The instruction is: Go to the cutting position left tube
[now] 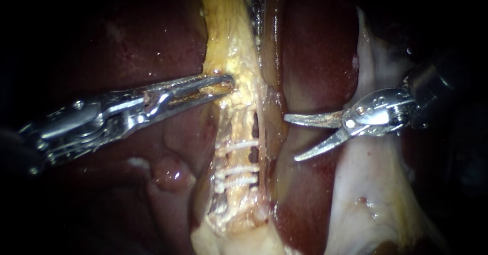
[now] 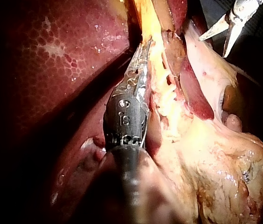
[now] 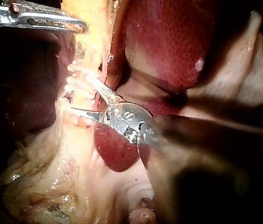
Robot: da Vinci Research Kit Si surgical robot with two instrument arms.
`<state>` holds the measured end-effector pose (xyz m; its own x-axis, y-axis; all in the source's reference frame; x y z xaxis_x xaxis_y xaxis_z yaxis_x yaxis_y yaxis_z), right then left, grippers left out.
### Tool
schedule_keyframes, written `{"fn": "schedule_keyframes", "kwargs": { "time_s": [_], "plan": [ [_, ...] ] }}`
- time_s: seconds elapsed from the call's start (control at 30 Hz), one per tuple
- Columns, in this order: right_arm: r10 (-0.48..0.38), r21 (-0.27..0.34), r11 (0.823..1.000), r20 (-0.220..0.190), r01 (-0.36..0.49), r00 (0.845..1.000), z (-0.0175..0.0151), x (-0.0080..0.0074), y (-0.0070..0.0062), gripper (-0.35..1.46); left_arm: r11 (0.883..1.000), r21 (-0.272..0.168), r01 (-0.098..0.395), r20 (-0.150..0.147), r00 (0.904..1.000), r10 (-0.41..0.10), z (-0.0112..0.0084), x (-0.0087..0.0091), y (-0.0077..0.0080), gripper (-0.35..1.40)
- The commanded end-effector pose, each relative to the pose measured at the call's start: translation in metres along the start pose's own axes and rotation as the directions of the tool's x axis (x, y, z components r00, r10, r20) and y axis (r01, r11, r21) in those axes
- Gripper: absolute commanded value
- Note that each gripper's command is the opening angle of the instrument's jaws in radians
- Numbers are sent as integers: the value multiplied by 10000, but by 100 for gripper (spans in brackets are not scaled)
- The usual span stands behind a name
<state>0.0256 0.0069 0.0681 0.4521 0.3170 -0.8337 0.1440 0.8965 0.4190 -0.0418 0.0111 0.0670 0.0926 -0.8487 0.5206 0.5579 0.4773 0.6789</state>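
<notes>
The clipped tube [image 1: 238,128] runs down the middle of the endoscope view, white clips [image 1: 236,146] crossing it. Above them, our left instrument [image 1: 226,86] has its jaws closed on yellow tissue [image 1: 223,31]. Our right instrument [image 1: 291,138] hangs near the tube, over liver [image 1: 315,57] — blades spread, gripping nothing.

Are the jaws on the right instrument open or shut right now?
Open. The right instrument shows a clear gap between its two blades, with nothing gripped.
</notes>
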Motion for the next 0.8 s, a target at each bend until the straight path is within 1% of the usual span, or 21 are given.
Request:
{"fn": "schedule_keyframes", "kwargs": {
  "time_s": [0.03,0.17,0.27,0.33,0.4,0.47,0.6,0.8],
  "plan": [
    [-1,4,10000,2,1,10000,0,0,0,136,10000,14,-7,-2,10000,7,-1,0,0,-35],
    [97,-1,10000,8,-97,10000,2,-2,-1,138,10000,44,9,-23,10000,-9,-6,-3,-1,-35],
    [298,157,9994,-14,-298,9996,8,-5,-3,138,9999,71,74,-69,9999,-74,-19,-17,-2,-35],
    [381,285,9989,-28,-380,9993,15,-8,-6,138,9998,54,196,178,9996,-197,-31,-31,-2,-35],
    [580,414,9975,-32,-578,9983,23,-10,-8,138,10000,-27,92,373,9993,-91,-45,-45,-2,-35],
    [887,573,9944,-25,-884,9961,32,-13,-11,138,9999,-76,84,541,9985,-80,-55,-53,-1,-35],
    [1617,926,9826,34,-1613,9868,50,-18,-16,138,9997,-241,32,696,9976,-16,-75,-62,1,-35],
    [2240,1507,9629,166,-2240,9744,78,-23,-18,138,9994,-332,24,813,9967,3,-91,-68,-1,-35]
  ]
}}
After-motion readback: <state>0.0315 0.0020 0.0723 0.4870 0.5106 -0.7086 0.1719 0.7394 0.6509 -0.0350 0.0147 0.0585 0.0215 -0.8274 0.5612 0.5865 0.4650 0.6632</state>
